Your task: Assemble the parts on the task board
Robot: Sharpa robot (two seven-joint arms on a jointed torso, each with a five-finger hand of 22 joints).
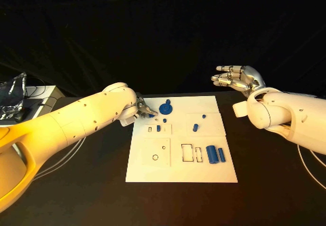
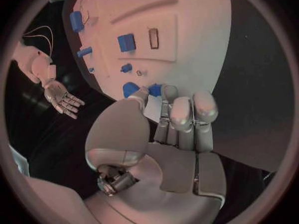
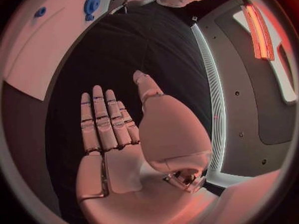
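Left hand (image 2: 168,134) hovers at the board's (image 1: 204,172) far-left corner, fingers (image 2: 184,112) pinching a small blue part (image 2: 154,89). Seat it squarely, slowly. Right hand (image 1: 238,77) is released, raised off-board.

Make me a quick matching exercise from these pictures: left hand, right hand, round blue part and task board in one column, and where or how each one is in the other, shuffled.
1. left hand
2. right hand
3. round blue part
4. task board

A. white plate at mid-table
B. raised off the board, fingers apart, holding nothing
C. at the board's far left edge
D. lying on the board's far end

Pairs: 1-C, 2-B, 3-D, 4-A
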